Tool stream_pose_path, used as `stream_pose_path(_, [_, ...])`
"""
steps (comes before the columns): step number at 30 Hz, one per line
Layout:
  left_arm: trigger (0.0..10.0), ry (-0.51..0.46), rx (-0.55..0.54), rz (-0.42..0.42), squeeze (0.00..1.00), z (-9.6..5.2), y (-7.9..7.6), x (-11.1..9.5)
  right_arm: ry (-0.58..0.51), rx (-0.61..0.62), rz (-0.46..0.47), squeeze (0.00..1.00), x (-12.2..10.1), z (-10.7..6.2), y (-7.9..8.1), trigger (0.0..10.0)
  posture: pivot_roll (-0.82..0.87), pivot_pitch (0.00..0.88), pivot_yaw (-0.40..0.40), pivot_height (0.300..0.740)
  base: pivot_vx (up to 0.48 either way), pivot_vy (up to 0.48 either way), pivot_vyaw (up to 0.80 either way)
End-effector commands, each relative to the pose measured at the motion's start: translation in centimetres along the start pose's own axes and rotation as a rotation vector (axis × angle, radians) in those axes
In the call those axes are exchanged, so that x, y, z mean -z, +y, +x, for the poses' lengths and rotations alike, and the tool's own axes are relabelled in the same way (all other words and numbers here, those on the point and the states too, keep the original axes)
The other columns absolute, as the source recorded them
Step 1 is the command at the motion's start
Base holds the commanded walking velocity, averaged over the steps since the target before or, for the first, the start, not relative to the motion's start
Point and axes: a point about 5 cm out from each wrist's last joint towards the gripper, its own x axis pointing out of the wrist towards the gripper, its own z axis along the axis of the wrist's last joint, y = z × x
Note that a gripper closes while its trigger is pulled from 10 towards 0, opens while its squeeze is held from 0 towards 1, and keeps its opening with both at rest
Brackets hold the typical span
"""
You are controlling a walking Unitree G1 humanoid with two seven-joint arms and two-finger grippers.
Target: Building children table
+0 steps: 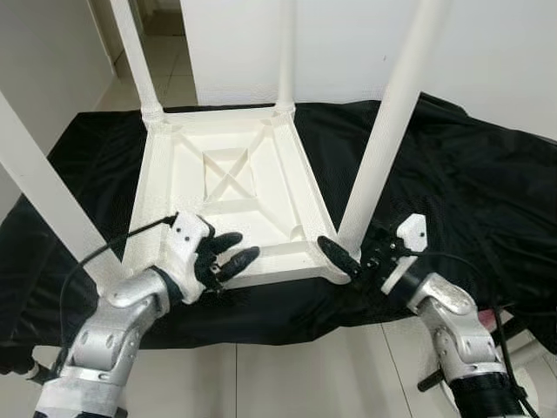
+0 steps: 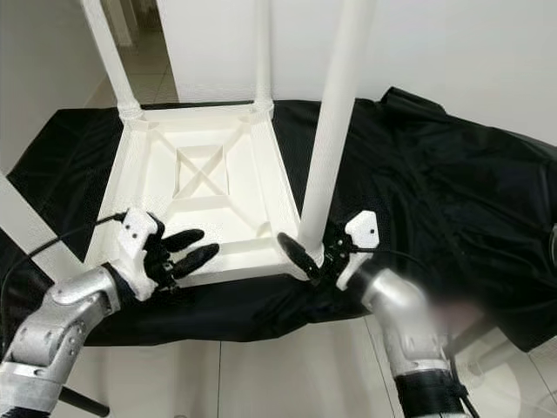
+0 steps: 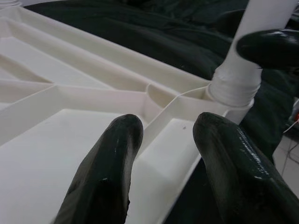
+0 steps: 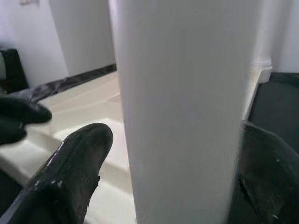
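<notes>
White plastic children's table point(image 1: 228, 187) lies upside down on a black cloth point(image 1: 452, 165), ribbed underside facing up with an X brace in the centre recess. Round white legs stand up from the corners. My right claw point(image 1: 356, 256) sits at the base of the near-right leg point(image 1: 383, 148), fingers on either side of it; can't tell whether they actually press it. My left claw point(image 1: 228, 254) is spread, fingertips point(image 3: 122, 140) over the near edge of the underside, pinching nothing. Cloth overhangs a white tiled floor point(image 1: 287, 383).
</notes>
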Motion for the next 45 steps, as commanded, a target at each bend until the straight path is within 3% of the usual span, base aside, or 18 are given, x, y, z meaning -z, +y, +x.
stream_pose_path(1, [10.0, 0.013, 0.0, 0.003, 0.0, 0.2, -0.4, 0.0, 0.012, -0.001, -0.011, 0.0, 0.4, 0.5, 0.2, 10.0, -0.06, 0.027, 0.039, 0.74, 0.0, 0.0, 0.0])
stream_pose_path(14, [10.0, 0.005, -0.04, 0.0, 0.0, 0.9, -1.0, 0.3, -0.017, 0.065, 0.041, 0.0, 0.8, 1.6, 0.8, 10.0, -0.03, 0.038, 0.018, 0.74, 0.0, 0.0, 0.0])
stream_pose_path(20, [10.0, 0.007, -0.044, 0.006, 0.0, 1.0, -1.3, 0.4, -0.021, 0.081, 0.039, 0.0, 0.7, 1.3, 0.6, 10.0, -0.04, 0.043, 0.011, 0.74, 0.0, 0.0, 0.0])
stream_pose_path(25, [10.0, 0.007, -0.032, 0.034, 0.0, 0.9, -1.8, 0.6, 0.001, 0.085, -0.016, 0.0, 0.6, 0.3, 0.1, 10.0, -0.04, 0.051, 0.007, 0.74, 0.0, 0.0, 0.0])
stream_pose_path(26, [10.0, 0.005, -0.028, 0.054, 0.0, 0.9, -2.0, 0.6, 0.014, 0.081, -0.045, 0.0, 0.5, -0.1, -0.1, 7.4, -0.05, 0.058, 0.001, 0.74, 0.0, 0.0, 0.0])
stream_pose_path(27, [10.0, 0.005, -0.028, 0.054, 0.0, 0.9, -2.0, 0.6, 0.014, 0.081, -0.045, 0.0, 0.5, -0.1, -0.1, 7.4, -0.05, 0.058, 0.001, 0.74, 0.0, 0.0, 0.0])
stream_pose_path(28, [10.0, -0.005, -0.024, 0.064, 0.0, 1.0, -2.2, 0.5, 0.027, 0.078, -0.07, 0.0, 0.4, -0.5, -0.3, 0.4, -0.06, 0.056, -0.003, 0.74, 0.0, 0.0, 0.0])
stream_pose_path(29, [10.0, -0.011, -0.017, 0.067, 0.0, 1.1, -2.4, 0.4, 0.035, 0.076, -0.081, 0.0, 0.3, -0.7, -0.5, 0.0, -0.06, 0.053, -0.008, 0.74, 0.0, 0.0, 0.0])
stream_pose_path(42, [10.0, -0.05, -0.016, 0.092, 0.0, 1.8, -3.1, 0.3, 0.057, 0.128, -0.097, 0.0, 0.4, -1.4, -0.9, 0.0, -0.05, 0.017, -0.026, 0.74, 0.0, 0.0, 0.0])
stream_pose_path(43, [10.0, -0.057, -0.019, 0.098, 0.0, 1.8, -3.1, 0.3, 0.058, 0.153, -0.094, 0.0, 0.5, -1.3, -0.8, 8.7, -0.05, 0.015, -0.029, 0.74, 0.0, 0.0, 0.0])
stream_pose_path(44, [10.0, -0.062, -0.022, 0.101, 0.0, 1.9, -3.1, 0.3, 0.059, 0.17, -0.092, 0.0, 0.5, -1.3, -0.8, 10.0, -0.05, 0.015, -0.029, 0.74, 0.0, 0.0, 0.0])
stream_pose_path(45, [10.0, -0.062, -0.022, 0.101, 0.0, 1.9, -3.1, 0.3, 0.059, 0.17, -0.092, 0.0, 0.5, -1.3, -0.8, 10.0, -0.05, 0.015, -0.029, 0.74, 0.0, 0.0, 0.0])
